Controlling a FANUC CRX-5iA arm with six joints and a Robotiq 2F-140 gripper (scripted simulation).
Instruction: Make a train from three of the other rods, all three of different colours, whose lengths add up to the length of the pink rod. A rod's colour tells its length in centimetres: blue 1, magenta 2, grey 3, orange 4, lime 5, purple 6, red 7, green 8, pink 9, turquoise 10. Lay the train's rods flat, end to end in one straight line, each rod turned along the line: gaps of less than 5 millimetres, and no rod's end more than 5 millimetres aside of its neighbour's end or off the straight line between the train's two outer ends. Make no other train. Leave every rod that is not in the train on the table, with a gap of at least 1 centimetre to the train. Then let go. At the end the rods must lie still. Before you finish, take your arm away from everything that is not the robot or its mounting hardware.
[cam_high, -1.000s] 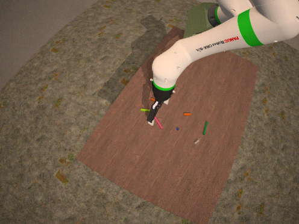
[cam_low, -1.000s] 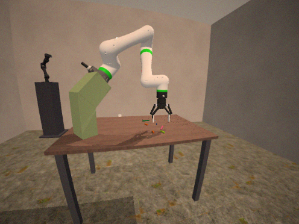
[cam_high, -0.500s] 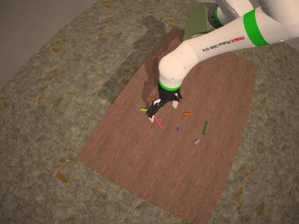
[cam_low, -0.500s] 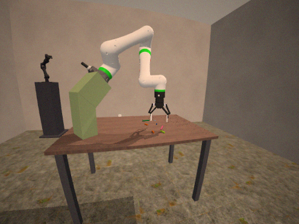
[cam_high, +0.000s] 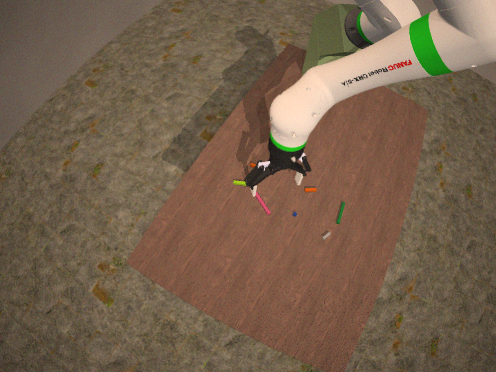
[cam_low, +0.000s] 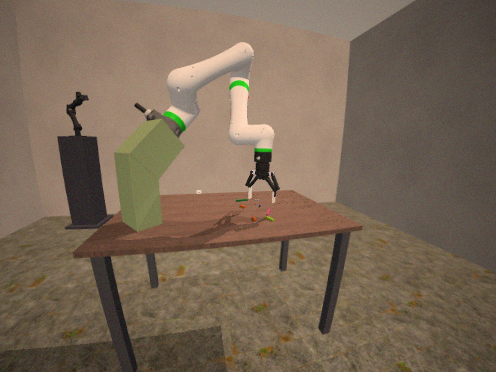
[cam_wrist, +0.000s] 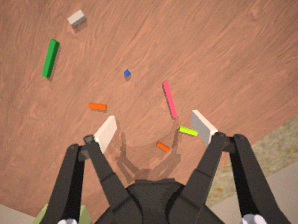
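Note:
My gripper (cam_high: 276, 185) (cam_low: 261, 196) (cam_wrist: 152, 119) is wide open and empty, hanging above the wooden table (cam_high: 280, 280) (cam_low: 200, 225) (cam_wrist: 225, 50). All rods lie flat and apart from one another. The pink rod (cam_high: 263, 203) (cam_low: 268, 211) (cam_wrist: 170, 99) lies just past the fingertips. A lime rod (cam_high: 239, 183) (cam_low: 270, 218) (cam_wrist: 188, 131) lies by one finger. One orange rod (cam_high: 253, 164) (cam_wrist: 163, 146) lies under the gripper, another orange rod (cam_high: 310, 189) (cam_wrist: 97, 106) lies to the other side. A blue rod (cam_high: 294, 214) (cam_wrist: 127, 73), a green rod (cam_high: 340, 212) (cam_low: 242, 200) (cam_wrist: 50, 58) and a grey rod (cam_high: 326, 234) (cam_wrist: 76, 18) lie farther off.
The arm's olive-green pedestal (cam_high: 330, 37) (cam_low: 142, 175) stands at one end of the table. A black stand (cam_low: 82, 180) stands on the floor beyond it. The table edge runs close behind the gripper in the wrist view.

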